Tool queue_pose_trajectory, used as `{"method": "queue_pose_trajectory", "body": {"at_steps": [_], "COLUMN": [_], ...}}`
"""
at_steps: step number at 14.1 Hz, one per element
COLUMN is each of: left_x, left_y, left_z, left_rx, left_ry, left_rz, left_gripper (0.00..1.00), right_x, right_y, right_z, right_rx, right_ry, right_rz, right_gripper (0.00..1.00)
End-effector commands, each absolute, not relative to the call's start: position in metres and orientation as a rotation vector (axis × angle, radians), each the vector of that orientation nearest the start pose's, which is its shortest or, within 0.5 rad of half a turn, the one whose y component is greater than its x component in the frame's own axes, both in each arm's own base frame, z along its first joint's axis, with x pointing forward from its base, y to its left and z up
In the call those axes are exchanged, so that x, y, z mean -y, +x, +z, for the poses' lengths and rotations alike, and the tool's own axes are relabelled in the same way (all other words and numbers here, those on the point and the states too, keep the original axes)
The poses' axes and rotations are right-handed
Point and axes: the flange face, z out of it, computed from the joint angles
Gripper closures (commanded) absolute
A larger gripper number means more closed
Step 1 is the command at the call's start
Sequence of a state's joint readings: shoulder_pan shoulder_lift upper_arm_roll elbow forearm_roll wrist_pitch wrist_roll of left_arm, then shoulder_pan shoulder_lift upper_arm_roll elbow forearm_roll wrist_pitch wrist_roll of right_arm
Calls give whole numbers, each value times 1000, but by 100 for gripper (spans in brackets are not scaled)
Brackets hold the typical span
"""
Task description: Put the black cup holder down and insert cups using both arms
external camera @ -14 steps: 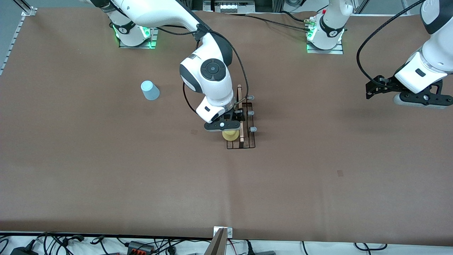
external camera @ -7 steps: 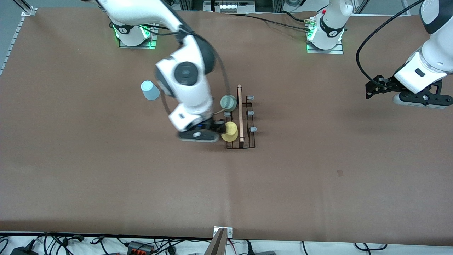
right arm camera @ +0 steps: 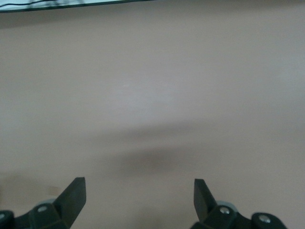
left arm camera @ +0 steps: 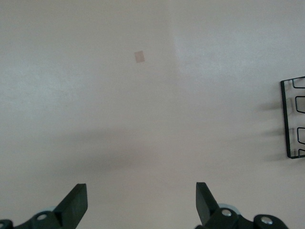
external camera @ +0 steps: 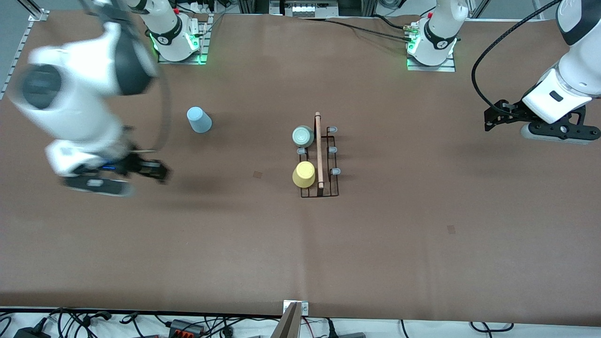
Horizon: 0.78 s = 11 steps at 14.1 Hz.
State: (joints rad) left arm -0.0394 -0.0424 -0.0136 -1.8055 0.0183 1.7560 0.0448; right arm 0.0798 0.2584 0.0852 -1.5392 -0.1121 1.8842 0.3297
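Note:
The black cup holder (external camera: 328, 190) stands mid-table with its wooden rod (external camera: 318, 150) on top. The yellow cup (external camera: 304, 174) and the grey-green cup (external camera: 303, 135) sit upside down on pegs on the rack's side toward the right arm's end. The light blue cup (external camera: 199, 119) stands upside down on the table, toward the right arm's end. My right gripper (external camera: 158, 170) is open and empty over bare table at its own end (right arm camera: 138, 196). My left gripper (external camera: 488, 119) waits open and empty at its end (left arm camera: 140, 200); a corner of the rack (left arm camera: 290, 119) shows in its wrist view.
Three free pegs (external camera: 332, 149) line the rack's side toward the left arm's end, one (external camera: 301, 151) sits between the two cups. Small tape patches (external camera: 258, 174) (external camera: 451, 229) lie on the brown table. Cables (external camera: 188, 324) and a bracket (external camera: 296, 307) run along the front edge.
My right gripper has let go of the yellow cup on the rack and swung away fast toward its own end of the table. The left arm has not moved.

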Motion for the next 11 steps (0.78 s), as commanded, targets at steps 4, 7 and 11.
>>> {"method": "queue_pose_trajectory", "body": {"at_steps": [4, 7, 11], "left_x": [30, 30, 30], "left_y": [549, 549, 549], "left_z": [555, 555, 555], "left_rx": [-158, -159, -159], "left_ry": [-3108, -3108, -3108], "left_rz": [11, 11, 11], "left_gripper": [0, 0, 0], "right_x": [33, 42, 40], "right_y": [604, 597, 591], "right_z": [578, 589, 593], "right_rx": [-139, -112, -108], "right_ry": [-3142, -3169, -3169], "right_rz": [-102, -60, -43], "right_gripper": [0, 0, 0]}}
